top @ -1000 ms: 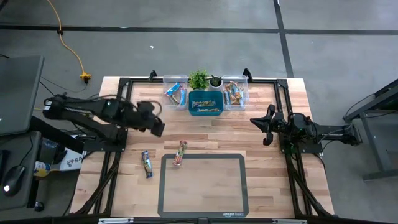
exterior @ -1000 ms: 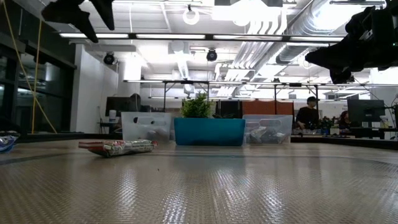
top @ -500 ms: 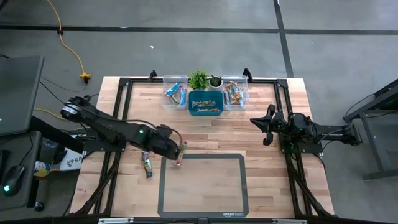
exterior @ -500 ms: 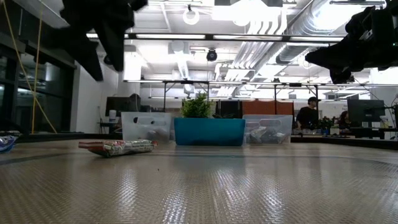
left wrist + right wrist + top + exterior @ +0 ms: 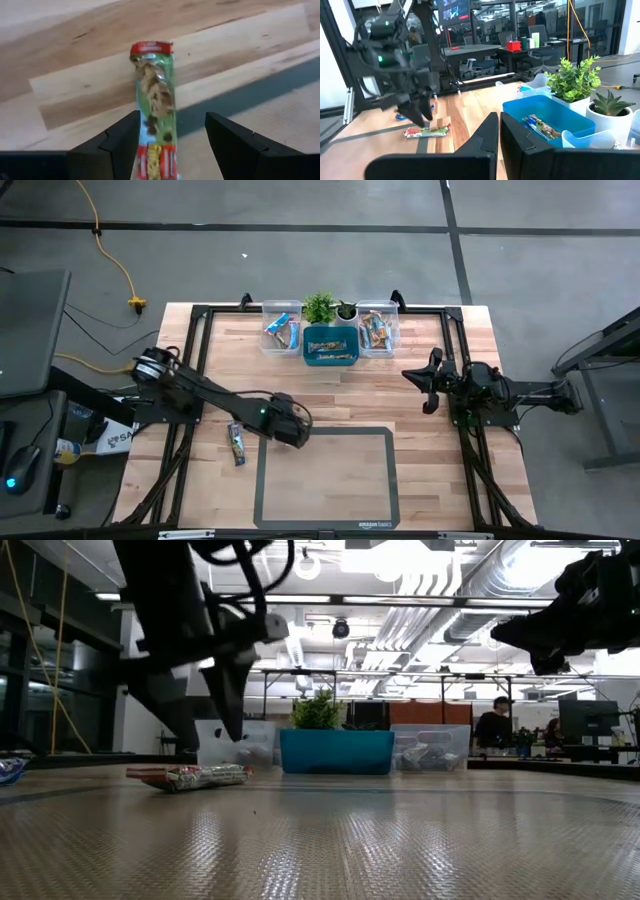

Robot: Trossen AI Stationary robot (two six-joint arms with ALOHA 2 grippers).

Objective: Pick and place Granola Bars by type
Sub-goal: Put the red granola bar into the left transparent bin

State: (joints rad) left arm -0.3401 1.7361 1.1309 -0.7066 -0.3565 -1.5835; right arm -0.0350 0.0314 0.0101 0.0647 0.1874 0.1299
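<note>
Granola bar in a shiny green-and-red wrapper (image 5: 156, 112) lies mid-table, our left claw (image 5: 172, 134) hovering over it, fingers apart. Right claw (image 5: 495, 131), fingers together, waits near the right edge. We risk nudging the bar askew on descent; it lies across the mat's edge.

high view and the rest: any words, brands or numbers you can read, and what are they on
"amazon basics": small print on the near edge of the grey mat, only just readable in the high view.
Granola bar between the open fingers of the left gripper: print on its red and green wrapper is too blurred to read.
White box beside the table: lettering partly hidden, unreadable.
</note>
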